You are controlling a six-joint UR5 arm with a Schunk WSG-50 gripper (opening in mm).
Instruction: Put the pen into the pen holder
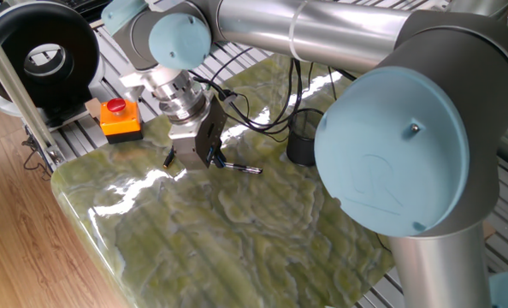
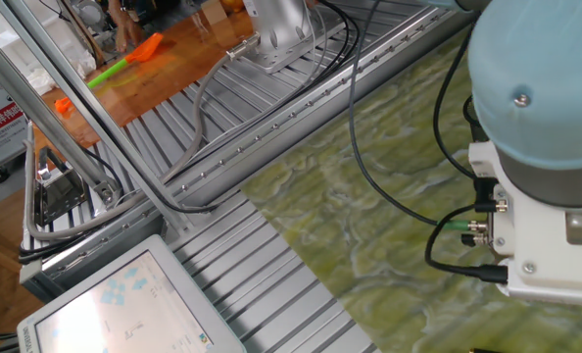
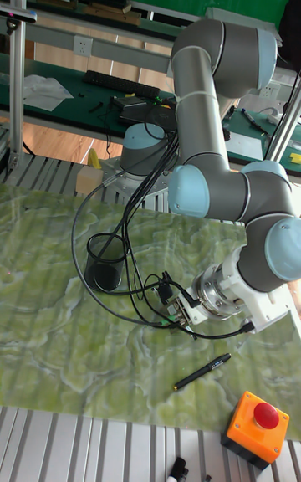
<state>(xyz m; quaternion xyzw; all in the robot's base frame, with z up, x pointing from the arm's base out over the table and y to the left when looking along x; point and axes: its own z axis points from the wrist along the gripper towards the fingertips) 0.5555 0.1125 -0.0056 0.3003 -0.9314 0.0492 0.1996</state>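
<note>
I have the claw (image 1: 188, 160) down low over the green marbled surface (image 1: 237, 231), its 2 fingers pointing at the top; whether they are apart or together I cannot tell from any view, since the tool body hides the tips. In the one fixed view a slim pen (image 1: 242, 168) touches the claw's fingers with its near end, apparently between them, sticking out toward the pen holder (image 1: 303, 141). The pen holder stands upright, well apart from the claw, with cables running past it. In the tall fixed view a black pen (image 3: 203, 371) lies flat near the orange button box (image 3: 257, 424), just beyond the wrist.
</note>
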